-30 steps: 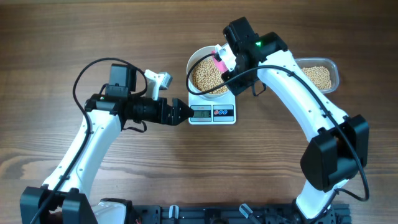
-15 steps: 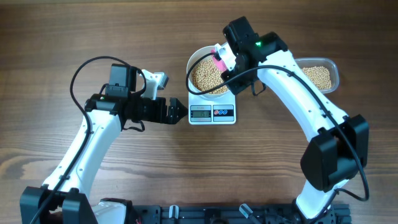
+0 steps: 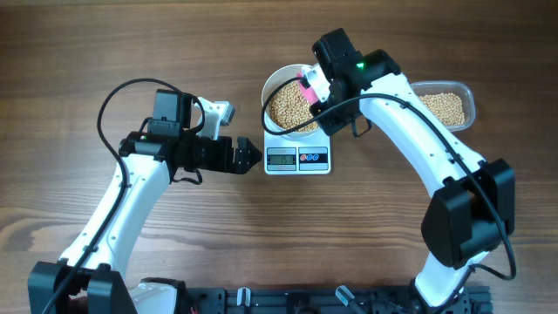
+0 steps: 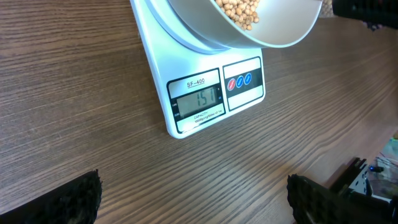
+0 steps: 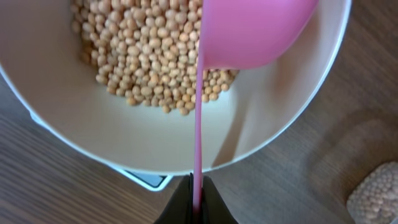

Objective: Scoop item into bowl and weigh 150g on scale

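Observation:
The white bowl (image 3: 273,87) stands on the white scale (image 3: 298,159), with pale-tan beans (image 3: 291,106) heaped inside. My right gripper (image 3: 319,85) is shut on the thin handle of a pink scoop (image 3: 307,88) that hangs over the bowl's right rim. The right wrist view shows the scoop (image 5: 255,31) above the beans (image 5: 143,56), its handle pinched in that gripper (image 5: 196,205). My left gripper (image 3: 251,157) is open and holds nothing, just left of the scale. In the left wrist view the scale's display (image 4: 198,98) seems to read 151 under the bowl (image 4: 249,37).
A clear rectangular tub (image 3: 446,106) with more beans sits at the right of the bowl, behind my right arm. A bit of it shows in the right wrist view's lower corner (image 5: 379,193). The arms' bases stand along the table's front edge.
My left gripper has drawn back a little to the left from the scale's edge. The right gripper and scoop have hardly moved.

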`<state>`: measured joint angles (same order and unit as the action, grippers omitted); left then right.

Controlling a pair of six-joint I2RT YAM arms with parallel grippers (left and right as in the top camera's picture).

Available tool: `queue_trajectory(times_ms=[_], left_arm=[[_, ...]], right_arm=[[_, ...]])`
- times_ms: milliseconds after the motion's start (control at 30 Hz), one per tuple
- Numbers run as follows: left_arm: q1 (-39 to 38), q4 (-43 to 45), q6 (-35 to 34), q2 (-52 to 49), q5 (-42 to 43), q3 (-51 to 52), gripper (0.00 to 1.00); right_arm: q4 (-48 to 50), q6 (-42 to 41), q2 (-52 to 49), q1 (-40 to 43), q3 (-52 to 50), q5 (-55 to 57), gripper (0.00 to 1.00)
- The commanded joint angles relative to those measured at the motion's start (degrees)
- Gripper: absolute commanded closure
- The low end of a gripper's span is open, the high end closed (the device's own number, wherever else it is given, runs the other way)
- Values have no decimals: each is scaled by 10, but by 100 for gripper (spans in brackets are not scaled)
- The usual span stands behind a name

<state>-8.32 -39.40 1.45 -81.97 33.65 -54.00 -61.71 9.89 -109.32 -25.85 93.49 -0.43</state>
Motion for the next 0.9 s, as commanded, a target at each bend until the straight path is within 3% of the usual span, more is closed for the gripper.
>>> queue_trajectory(times_ms=[0,233,867], left_arm=[[-2,2,12,-2,-6,-11,0],[-2,2,12,-2,-6,-11,0],[-2,2,12,-2,-6,-11,0]], right_arm=[[15,-10,-11,-5,-2,-9,96],[28,-10,-11,-5,-2,34,96],[21,-11,-30,-5,-2,3,96]])
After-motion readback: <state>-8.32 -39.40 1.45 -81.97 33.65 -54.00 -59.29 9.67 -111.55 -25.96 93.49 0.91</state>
